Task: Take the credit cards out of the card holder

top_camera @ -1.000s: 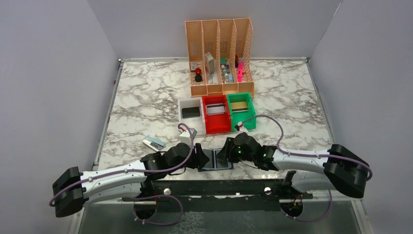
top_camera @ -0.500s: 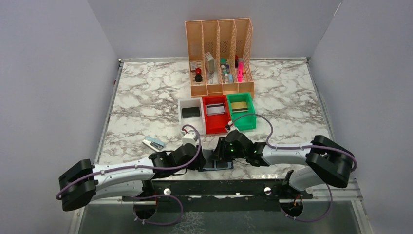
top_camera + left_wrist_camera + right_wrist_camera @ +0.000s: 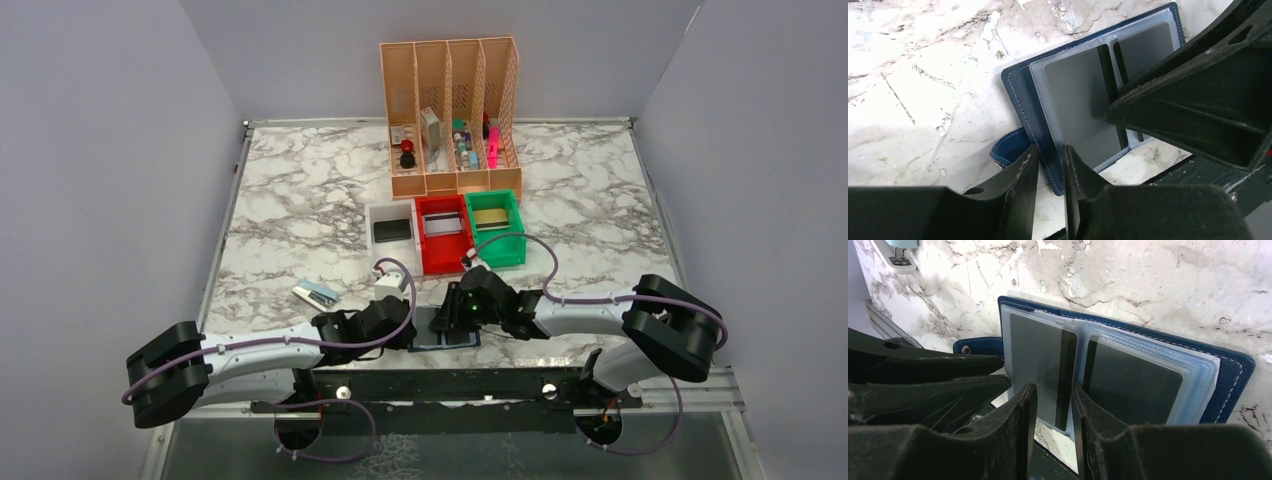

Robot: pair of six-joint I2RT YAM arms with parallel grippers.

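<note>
table (image 3: pixel 300 200): white-grey marble top, filling the booth floor
rail (image 3: pixel 450 385): dark metal, along the table's near edge
left wall (image 3: pixel 100 150): plain pale grey
back wall (image 3: pixel 300 50): same
right wall (image 3: pixel 760 120): same
light: even, soft shadows

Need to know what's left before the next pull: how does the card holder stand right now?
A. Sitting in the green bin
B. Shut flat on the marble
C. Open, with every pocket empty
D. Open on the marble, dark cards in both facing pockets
D: the card holder lies open on the marble table, with a dark card in one see-through pocket and a second dark card in the pocket beside it.
</note>
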